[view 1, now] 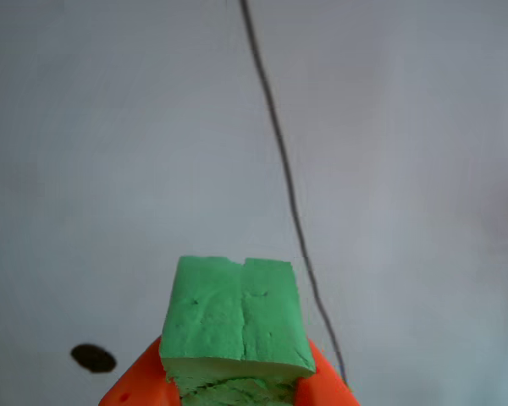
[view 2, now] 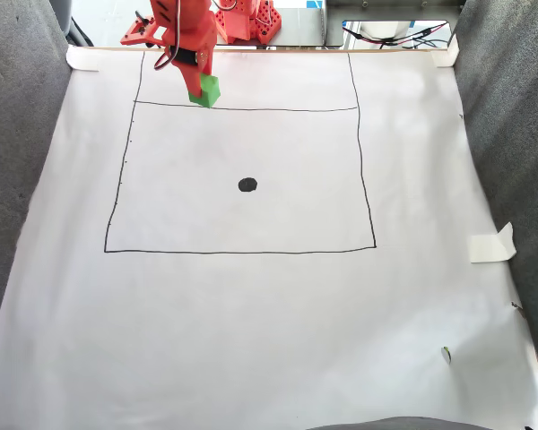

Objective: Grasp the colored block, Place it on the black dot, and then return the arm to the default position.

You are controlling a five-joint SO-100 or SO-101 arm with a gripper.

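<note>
We have the gripper (view 1: pixel 237 397) clamped on the colored block (view 1: pixel 237 317), which sits between our jaws with the black dot (view 1: pixel 93 359) off to their left; it looks light, soft, best pinched on flat sides.

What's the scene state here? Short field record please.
block: green cube, held between the orange fingers
end effector: shut on the cube, near the drawn rectangle's top line in the fixed view
dot: black dot inside the rectangle, uncovered
block on dot: no, well apart
surface: white paper sheet
</note>
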